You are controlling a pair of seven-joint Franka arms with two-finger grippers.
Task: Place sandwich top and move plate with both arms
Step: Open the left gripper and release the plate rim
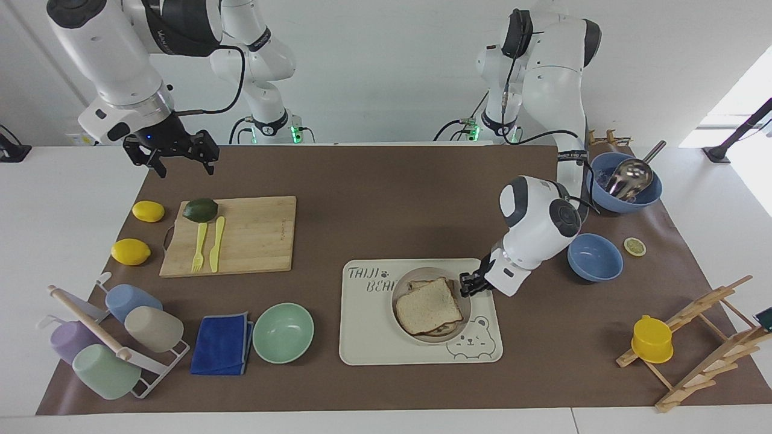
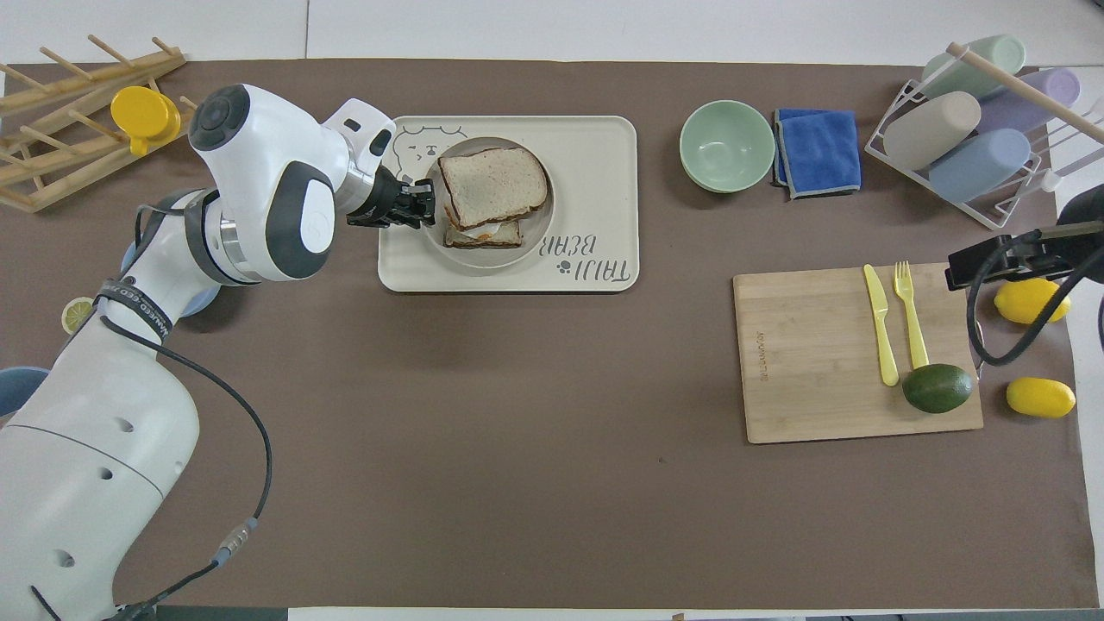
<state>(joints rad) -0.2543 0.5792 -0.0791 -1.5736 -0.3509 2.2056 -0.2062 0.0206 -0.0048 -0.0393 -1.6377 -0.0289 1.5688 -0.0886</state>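
Observation:
The sandwich top [image 1: 429, 304] [image 2: 493, 185] lies on the egg toast [image 2: 483, 235] on the beige-grey plate [image 1: 422, 271] [image 2: 539, 233]. The plate is on the cream bear tray [image 1: 374, 337] [image 2: 604, 155], toward the left arm's end of it. My left gripper [image 1: 465, 284] [image 2: 423, 207] is opening at the plate's rim at the side toward the left arm's end. My right gripper [image 1: 178, 158] is open and empty, waiting in the air over the brown mat's edge by the cutting board [image 1: 253, 235].
The board holds an avocado [image 1: 200, 209], a yellow fork and a knife; two lemons lie beside it. A mint-green bowl [image 1: 283, 332] and a blue cloth [image 1: 222, 345] sit beside the tray. Two blue bowls [image 1: 594, 257] and a wooden rack [image 1: 693, 337] stand at the left arm's end.

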